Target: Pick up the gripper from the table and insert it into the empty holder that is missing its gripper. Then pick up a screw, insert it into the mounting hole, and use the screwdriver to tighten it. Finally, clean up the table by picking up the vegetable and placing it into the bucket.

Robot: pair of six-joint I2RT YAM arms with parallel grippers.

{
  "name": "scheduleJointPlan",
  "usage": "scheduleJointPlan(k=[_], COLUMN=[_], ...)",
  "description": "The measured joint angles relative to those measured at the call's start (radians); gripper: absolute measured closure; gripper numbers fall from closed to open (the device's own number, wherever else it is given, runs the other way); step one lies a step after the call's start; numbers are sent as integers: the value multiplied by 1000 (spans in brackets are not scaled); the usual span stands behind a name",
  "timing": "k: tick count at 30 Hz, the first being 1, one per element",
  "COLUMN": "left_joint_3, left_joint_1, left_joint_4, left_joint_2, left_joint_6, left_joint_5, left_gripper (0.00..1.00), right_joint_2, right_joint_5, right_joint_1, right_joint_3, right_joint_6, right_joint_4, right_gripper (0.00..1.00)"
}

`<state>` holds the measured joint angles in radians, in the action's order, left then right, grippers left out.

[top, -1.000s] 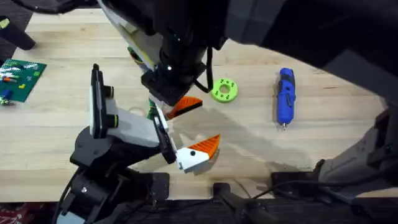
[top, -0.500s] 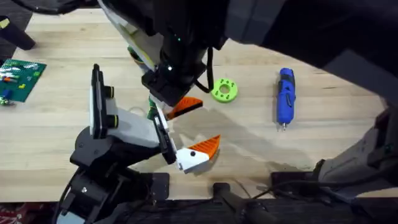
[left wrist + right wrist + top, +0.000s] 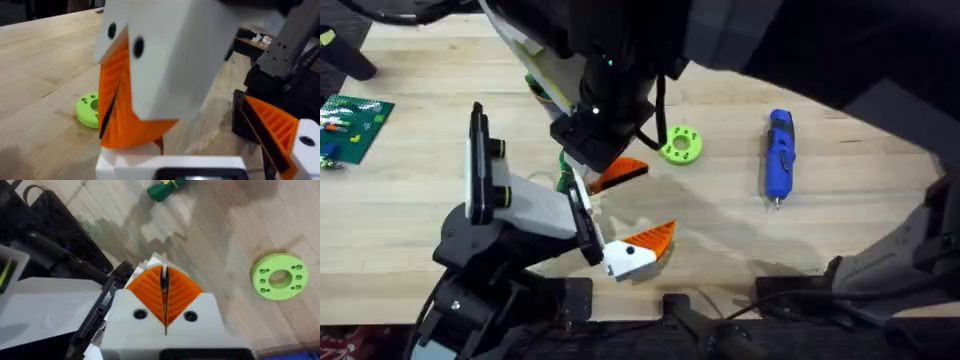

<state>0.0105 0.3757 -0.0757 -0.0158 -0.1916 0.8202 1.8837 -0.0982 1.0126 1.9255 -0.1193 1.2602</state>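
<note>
A: Black-based left gripper w/ white block (image 3: pixel 525 205)?
B: Table's 8 o'clock, one black jaw bar bare.
A: Right gripper (image 3: pixel 164 296)?
B: Pads pinched shut on small orange wedge fingertip (image 3: pixel 618 173), centre, angled for that bar. Blue pen-shaped screwdriver (image 3: pixel 779 154) waits at 3. Left: can't tell.

One blue screwdriver (image 3: pixel 778 155), one lime-green disc (image 3: pixel 680 144), one green circuit board (image 3: pixel 353 124).

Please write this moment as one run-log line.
phase: gripper insertion | right fingers: shut on the gripper, at the left gripper | screwdriver: lying on table, untouched
</note>
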Motion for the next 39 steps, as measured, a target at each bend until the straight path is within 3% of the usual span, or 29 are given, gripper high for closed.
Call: scheduleJointPlan(k=[20, 24, 25, 26, 28, 30, 39], left_joint_3=[0, 0, 0, 0, 0, 0, 0], left_joint_1=[5, 5, 5, 3, 0, 0, -2], left_joint_4=[0, 0, 0, 0, 0, 0, 0], left_joint_2=[0, 0, 0, 3, 5, 5, 5], left_joint_6=[27, 26, 27, 27, 29, 31, 33], left_joint_5=[7, 3, -1, -3, -6, -9, -13], left_gripper=[18, 18, 18, 18, 18, 18, 18], right_joint_2=[-21, -26, -28, -33, -38, -41, -41], right_joint_5=[12, 10, 21, 39, 62, 68, 69], right_joint_1=[19, 24, 23, 17, 6, -1, 0], right_joint_3=[-8, -12, -12, -14, -16, -18, -19], right_joint_6=[-30, -43, -39, -41, -39, -42, -51], right_joint_4=[27, 30, 38, 44, 49, 49, 44], right_gripper=[982, 637, 512, 310, 74, 14, 8])
